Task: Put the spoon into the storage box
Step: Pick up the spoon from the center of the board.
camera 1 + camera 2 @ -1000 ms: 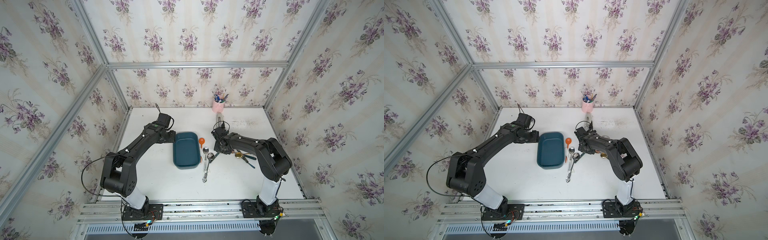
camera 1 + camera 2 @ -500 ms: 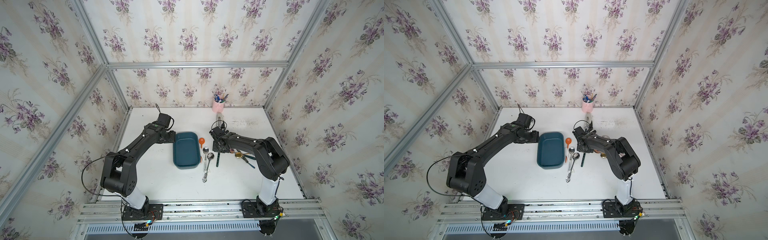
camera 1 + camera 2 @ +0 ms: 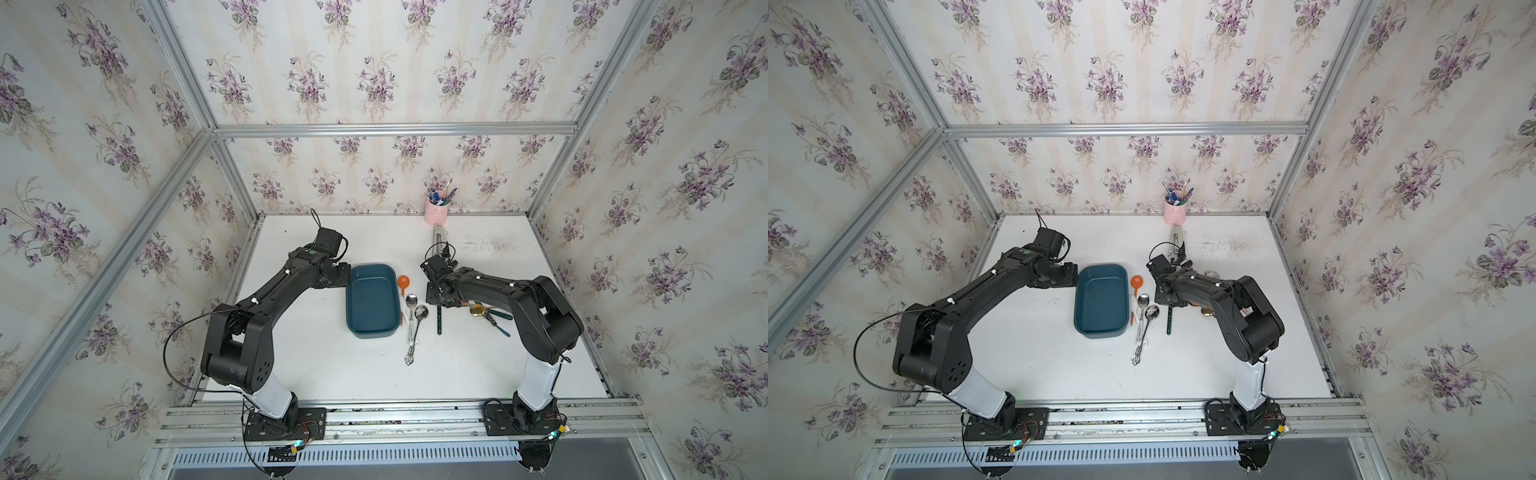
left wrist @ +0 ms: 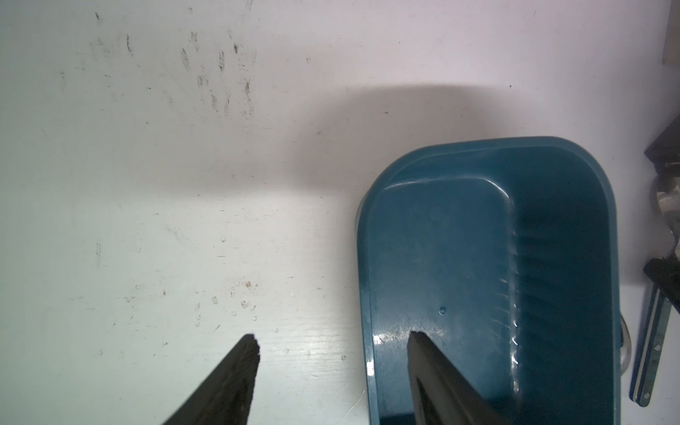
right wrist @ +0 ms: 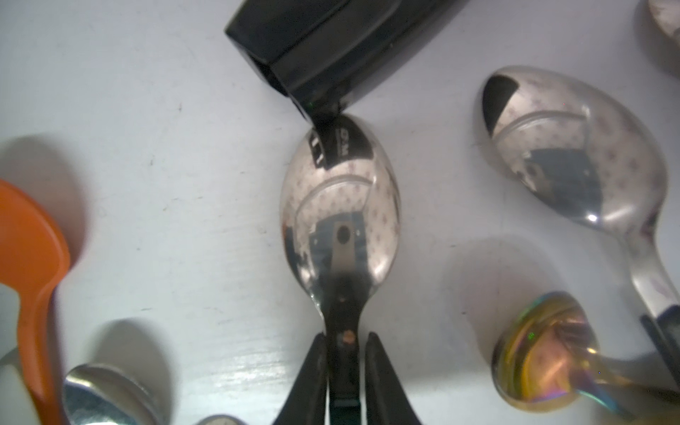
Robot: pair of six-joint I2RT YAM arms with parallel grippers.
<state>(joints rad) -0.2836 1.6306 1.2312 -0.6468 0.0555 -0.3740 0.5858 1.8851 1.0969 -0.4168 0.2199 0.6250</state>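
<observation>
On my right wrist feed the right fingers (image 5: 317, 368) are clamped on the neck of the spoon (image 5: 340, 220), one on each side, just below its shiny bowl. I cannot tell whether the bowl rests on the tabletop (image 3: 332, 365) or is a little off it. The tip of the bowl meets a black block-shaped thing (image 5: 331, 48) that I cannot identify. In both top views the spoon's dark handle (image 3: 439, 322) (image 3: 1169, 322) sticks out from under the right gripper (image 3: 436, 297) toward the front edge.

The spoon is outside the storage box (image 3: 372, 299), off to its right. An orange spoon (image 3: 403, 281) and two silver spoons (image 3: 411, 300) lie between them. A gold-tinted spoon (image 5: 544, 360) sits just beside my grip on the other side.

On the left wrist feed the left fingers (image 4: 239, 379) stand apart and hold nothing. One is over the bare tabletop and the other over the inside of the storage box (image 4: 441, 239), with the box wall between them. From above, the left gripper (image 3: 347, 276) sits at the box's far left corner. The box is empty.

A pink pen cup (image 3: 436, 212) stands at the back wall, well apart from all this.
</observation>
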